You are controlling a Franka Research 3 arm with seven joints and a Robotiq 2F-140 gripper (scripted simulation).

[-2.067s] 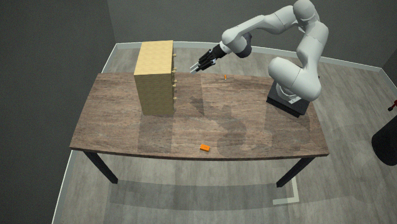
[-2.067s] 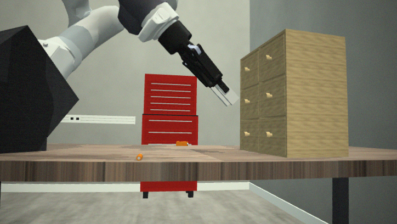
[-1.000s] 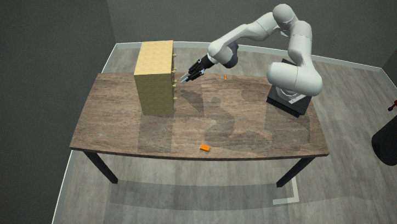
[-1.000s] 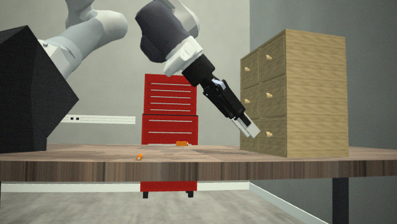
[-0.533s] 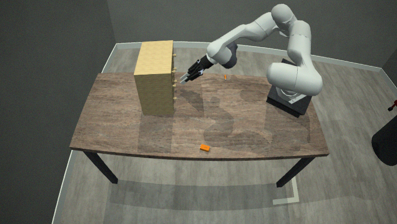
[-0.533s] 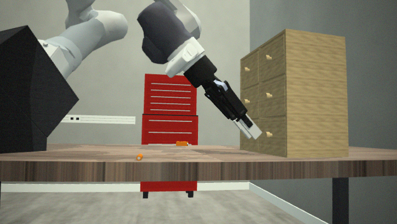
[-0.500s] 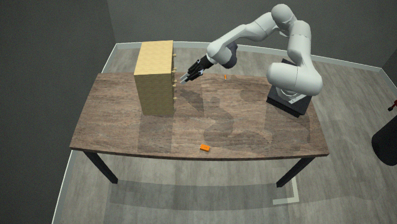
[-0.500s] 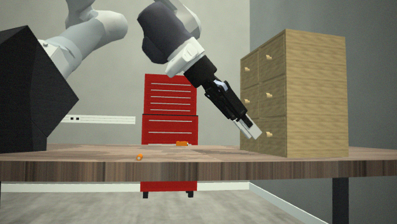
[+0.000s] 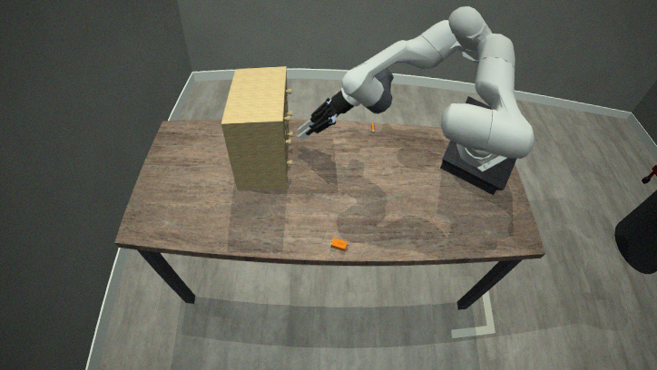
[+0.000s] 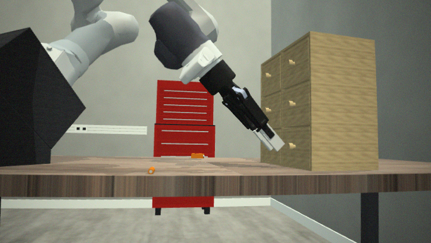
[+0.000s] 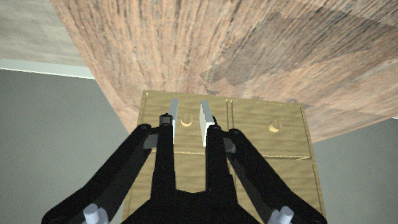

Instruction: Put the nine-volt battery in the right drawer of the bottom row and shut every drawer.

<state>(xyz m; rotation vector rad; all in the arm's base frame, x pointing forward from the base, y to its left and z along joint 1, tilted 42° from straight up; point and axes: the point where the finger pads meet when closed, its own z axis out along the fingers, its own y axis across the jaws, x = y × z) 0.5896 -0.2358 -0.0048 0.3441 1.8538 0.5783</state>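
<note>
The nine-volt battery (image 9: 338, 244) is a small orange block lying near the table's front edge, far from the arm; it also shows in the exterior view (image 10: 197, 155). The wooden chest (image 9: 257, 128) stands upright with all its drawers shut. My gripper (image 9: 303, 133) points down at a slant toward the bottom row's right drawer (image 10: 297, 148). Its fingers stand narrowly apart and empty. In the wrist view they frame that drawer's knob (image 11: 186, 121). The fingertips (image 10: 275, 145) are just short of the knob (image 10: 291, 145).
A small orange cylinder (image 9: 372, 127) lies on the table behind the arm, near the far edge. The robot base (image 9: 480, 162) sits at the table's right end. A red tool cabinet (image 10: 184, 117) stands on the floor beyond the table.
</note>
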